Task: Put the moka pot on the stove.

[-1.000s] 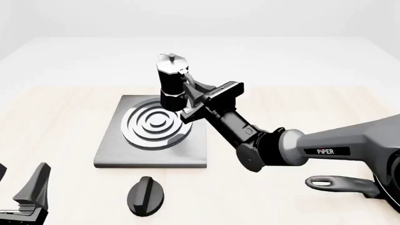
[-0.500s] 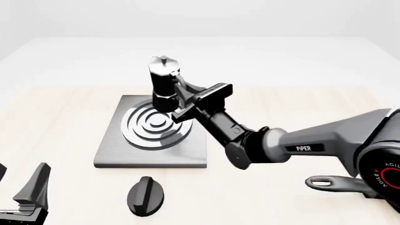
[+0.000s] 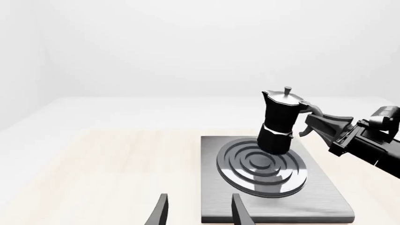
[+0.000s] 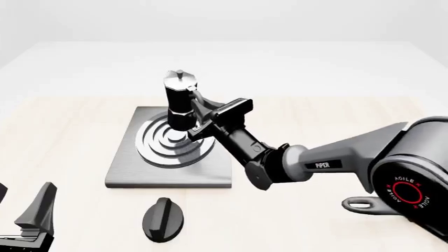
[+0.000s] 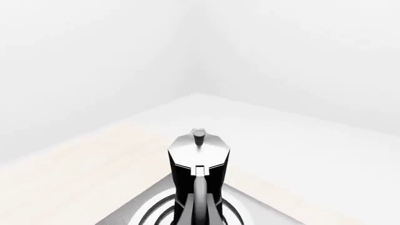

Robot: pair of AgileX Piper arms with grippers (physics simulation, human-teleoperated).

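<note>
The right gripper (image 4: 198, 111) has its jaws pinched on the curved handle of the moka pot (image 4: 180, 100), reaching in from the right and slightly from the near side. The left gripper (image 4: 21, 218) sits at the near left corner of the table with its jaws spread and nothing between them; no fingers show in the left wrist view.

The moka pot stands upright, silver lid and knob on top, over the far part of the stove's burner rings (image 4: 171, 140). In the left wrist view its base (image 3: 274, 146) appears at the far part of the rings; whether it touches them or hangs just above cannot be told. The right wrist view looks along the handle at the pot (image 5: 198, 176), with the rings curving beneath it.

The stove (image 4: 133, 165) is a flat grey square slab lying left of the table's centre, on the plain white tabletop (image 4: 70, 131). Just near of the stove's near edge lies a black oval knob (image 4: 163, 219), apart from the slab. The right arm (image 4: 329, 163) stretches from the near right corner across to the pot.
</note>
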